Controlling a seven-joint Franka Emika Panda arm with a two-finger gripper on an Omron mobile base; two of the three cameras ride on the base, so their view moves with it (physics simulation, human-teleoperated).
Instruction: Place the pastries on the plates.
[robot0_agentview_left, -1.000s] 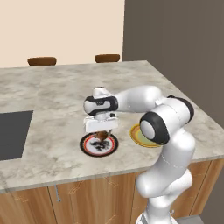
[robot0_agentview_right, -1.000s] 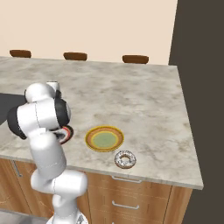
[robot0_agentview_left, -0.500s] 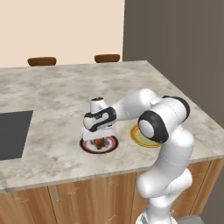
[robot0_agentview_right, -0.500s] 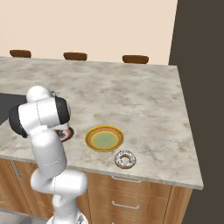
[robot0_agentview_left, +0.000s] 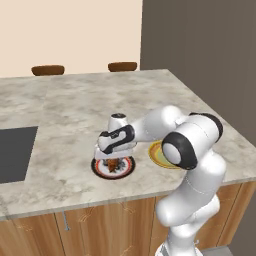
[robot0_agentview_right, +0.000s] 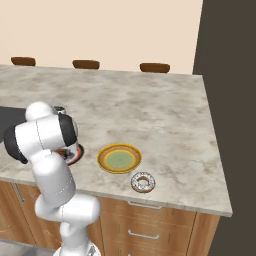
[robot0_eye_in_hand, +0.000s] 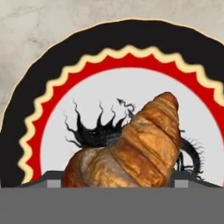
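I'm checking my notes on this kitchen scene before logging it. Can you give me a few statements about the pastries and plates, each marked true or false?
1. The croissant is over the black-rimmed plate. True.
2. The doughnut lies on the yellow plate. False: it lies on the counter, beside that plate and nearer the front edge.
3. The yellow plate has nothing on it. True.
4. The gripper is over the yellow plate. False: it is low over the black-rimmed plate, with the croissant at its fingertips.
5. The black-rimmed plate has a plain white centre. False: a dark spiky motif is on it.
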